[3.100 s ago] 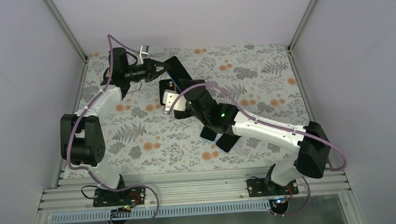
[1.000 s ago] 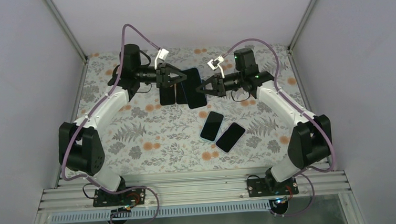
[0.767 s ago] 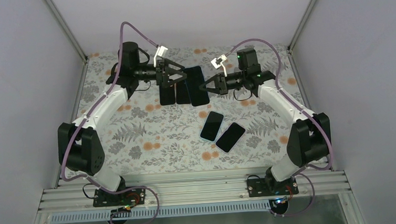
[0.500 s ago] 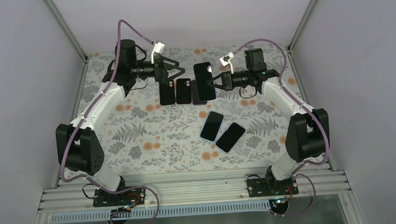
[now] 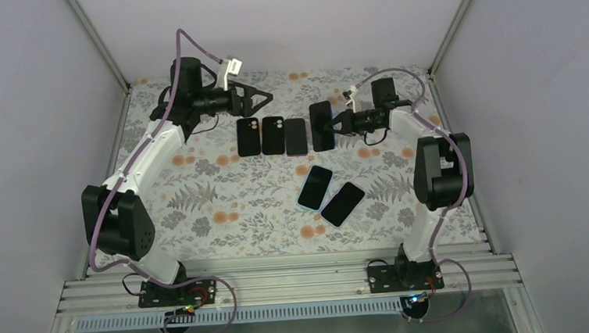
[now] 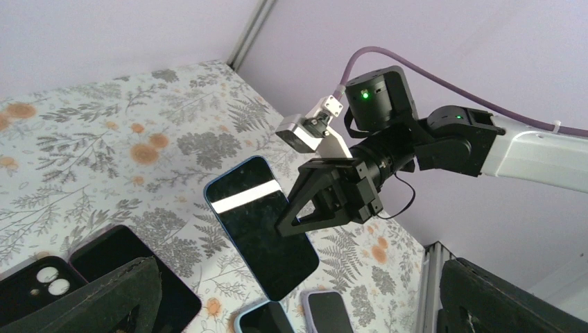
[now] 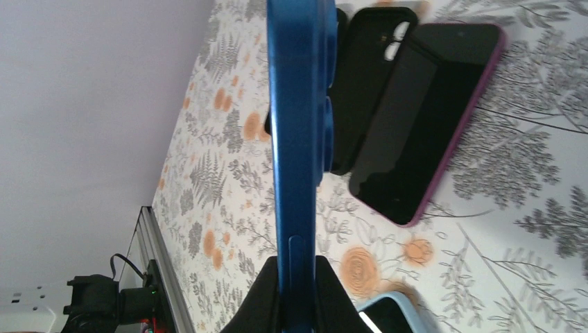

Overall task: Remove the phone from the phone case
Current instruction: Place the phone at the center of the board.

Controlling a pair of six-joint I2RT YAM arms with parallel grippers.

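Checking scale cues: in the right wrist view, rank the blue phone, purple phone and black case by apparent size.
1. blue phone: longest, though edge-on and nearest the camera.
2. purple phone.
3. black case: partly hidden, so unsure.

Open air lies between the left pincer [image 5: 268, 98] and the right pincer [image 5: 334, 124]. The blue phone [image 5: 321, 125] clamped on edge blocks the right pincer's front. Below the left pincer, a row of three dark devices [image 5: 273, 136] covers the counter [image 5: 215, 195]. Two loose phones [image 5: 315, 187] lie nearer the bases.
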